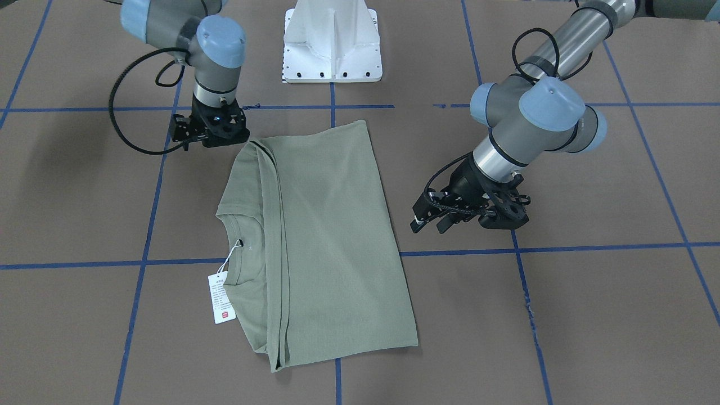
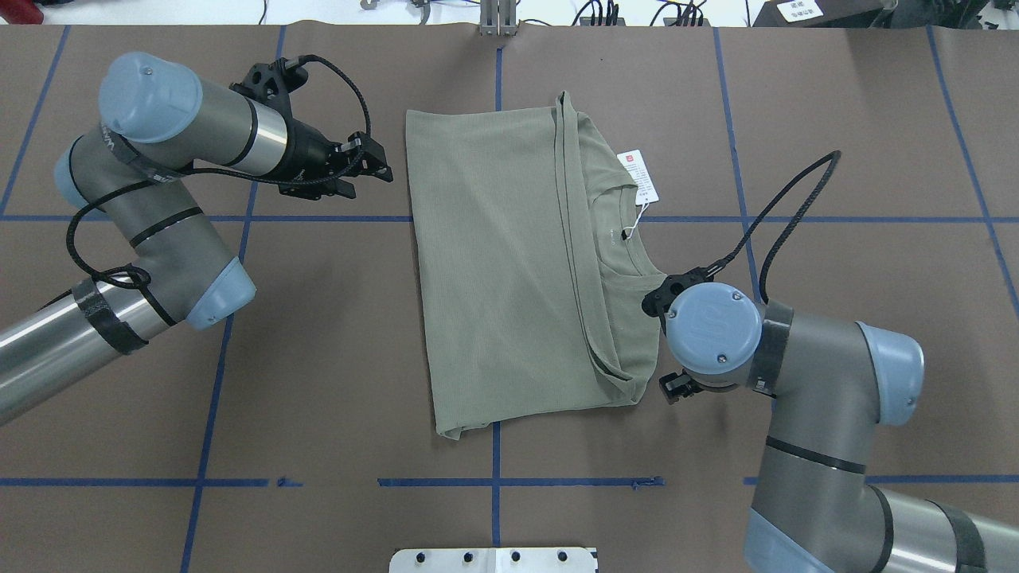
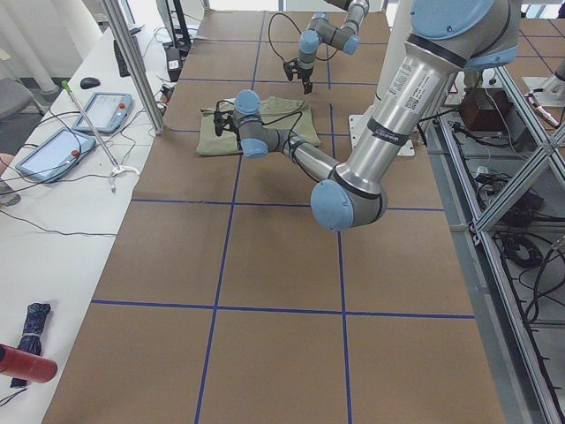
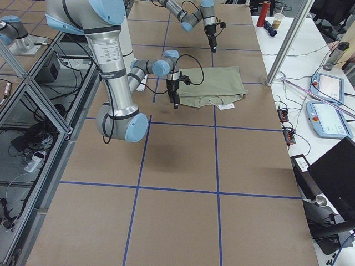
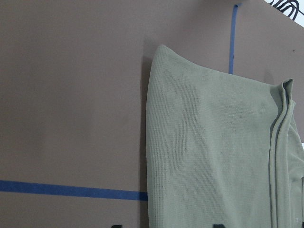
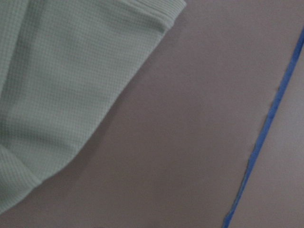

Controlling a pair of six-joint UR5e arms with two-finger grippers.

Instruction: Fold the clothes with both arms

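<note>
Brown table (image 1: 585, 315) bears folded shirt (image 1: 332, 236), sleeves hidden.

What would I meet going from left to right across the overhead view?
Left gripper → olive-green shirt → right arm. The white hang tag lies within the shirt's span, so I leave it out.

There is one olive-green shirt (image 1: 332, 225), with one white hang tag (image 1: 221, 298) on its string. It lies on one brown worktop (image 1: 590, 315). There are two robot arms, the left arm (image 2: 159, 239) and the right arm (image 2: 812, 374). Each carries one black gripper, the left gripper (image 1: 430, 224) and the right gripper (image 1: 212, 130), making two grippers in all. One white base pedestal (image 1: 332, 45) is in view. The exterior left view shows two teach pendants (image 3: 101, 110).
</note>
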